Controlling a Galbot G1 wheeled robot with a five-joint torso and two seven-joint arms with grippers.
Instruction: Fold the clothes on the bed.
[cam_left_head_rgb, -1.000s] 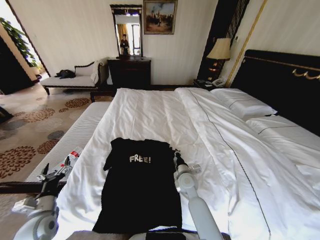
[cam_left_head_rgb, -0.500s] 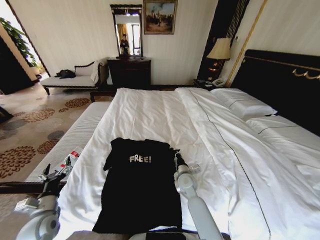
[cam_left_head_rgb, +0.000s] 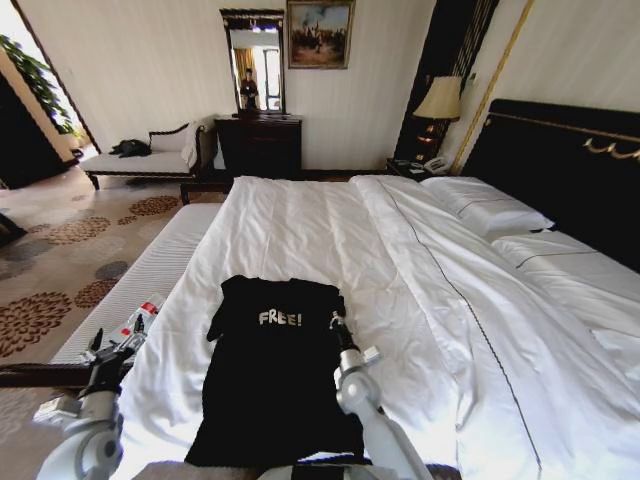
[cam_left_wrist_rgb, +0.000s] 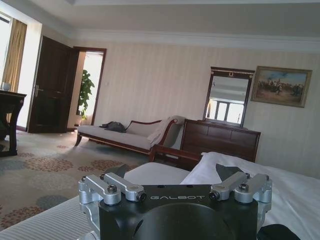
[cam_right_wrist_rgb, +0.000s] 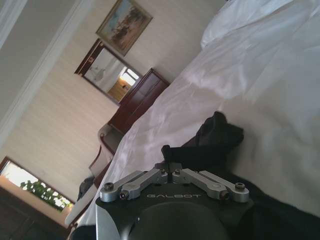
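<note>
**Right pincer over the shirt, left one off the mattress edge**

While the black T-shirt (cam_left_head_rgb: 275, 375) is lying flat in the lower centre of the head view, near the foot of the bed (cam_left_head_rgb: 420, 260), its long axis is running from the bottom edge of the frame up toward the "FREE!" lettering (cam_left_head_rgb: 280, 318) and the collar beyond. The right pincer (cam_left_head_rgb: 338, 327) is hovering over the shirt's right-hand margin, near the sleeve, so it appears the nearer of the two; its fingers are drawn close together and holding nothing, as the right wrist view (cam_right_wrist_rgb: 171, 154) suggests. The left pincer (cam_left_head_rgb: 112, 343) is standing at lower left, off the mattress side and well apart from the shirt, fingers spread and empty. White duvet (cam_left_head_rgb: 330, 230) is stretching clear above and to the right of the shirt, giving open room for folding.
</note>
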